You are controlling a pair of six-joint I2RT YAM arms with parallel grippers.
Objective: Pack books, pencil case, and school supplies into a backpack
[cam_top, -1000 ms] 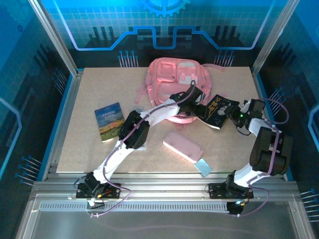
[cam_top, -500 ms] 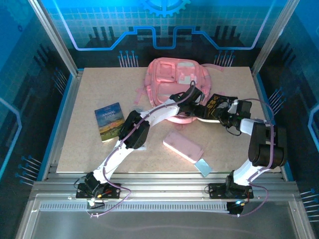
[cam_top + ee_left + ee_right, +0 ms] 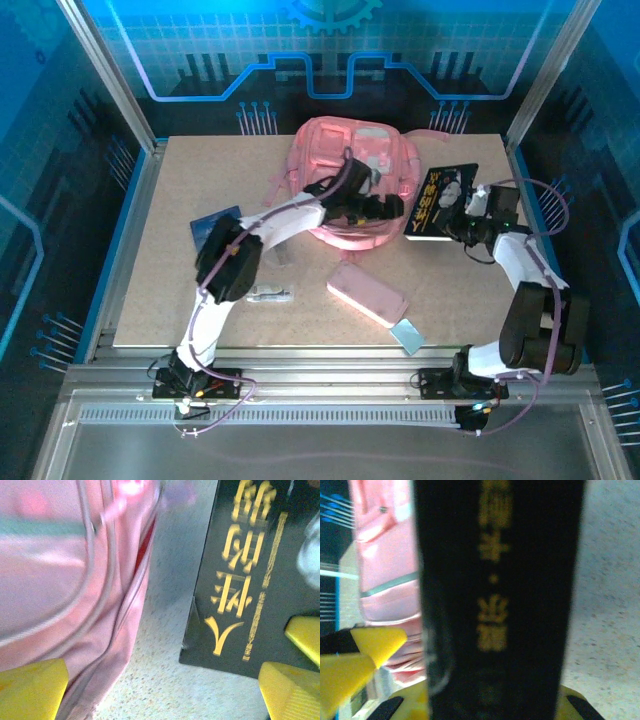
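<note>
Right fingers are clamped on the black book, just ahead of the wide-open left fingers, with the backpack right beside it. I'd pinch the opening's lip, hold it wide, then slide the book in edge-first.

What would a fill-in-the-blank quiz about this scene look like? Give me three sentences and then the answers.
1. The right gripper holds a black book upright, and its lettering is ____.
2. The pencil case lying on the table is coloured ____.
3. Next to the backpack, the left gripper has its jaws ____.

Missing words: yellow; pink; open.
</note>
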